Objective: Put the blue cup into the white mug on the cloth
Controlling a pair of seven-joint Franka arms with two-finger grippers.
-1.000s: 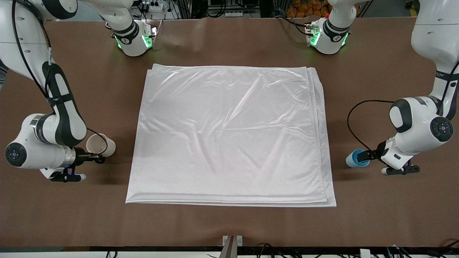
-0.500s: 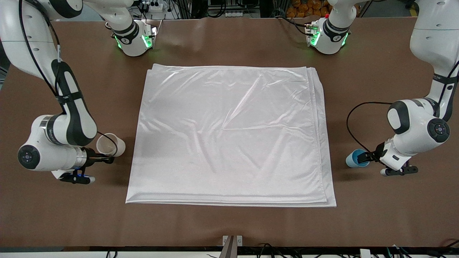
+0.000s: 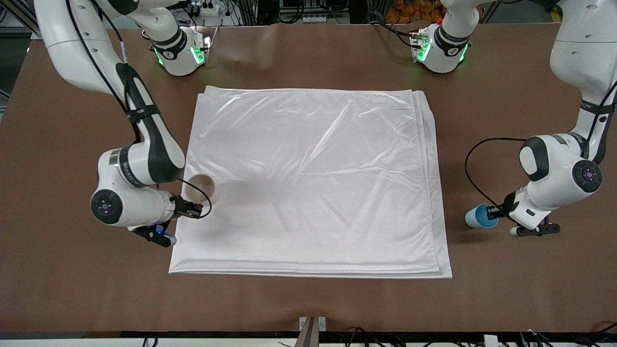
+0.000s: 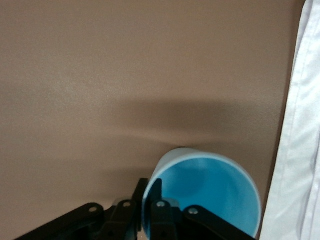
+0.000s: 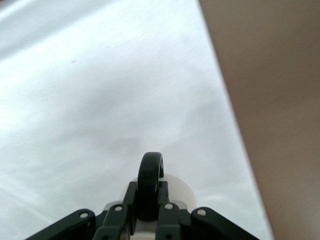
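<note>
Right pincer point(image 3: 195, 210) is gripping mug point(image 3: 201, 189) by its handle over cloth point(image 3: 313, 183). Left pincer point(image 3: 492, 211) is clamping cup point(image 3: 478, 216) rim on worktop point(image 3: 506, 111).

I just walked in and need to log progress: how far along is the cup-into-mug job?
Early. Both grasps look done: the right gripper holds the white mug by its handle over the cloth, near its edge toward the right arm's end; the left gripper grips the blue cup, off the cloth. Left: set the mug down, put the cup inside.

white mug point(image 3: 200, 188) over cloth point(image 3: 313, 183), blue cup point(image 3: 479, 216) off-cloth
</note>
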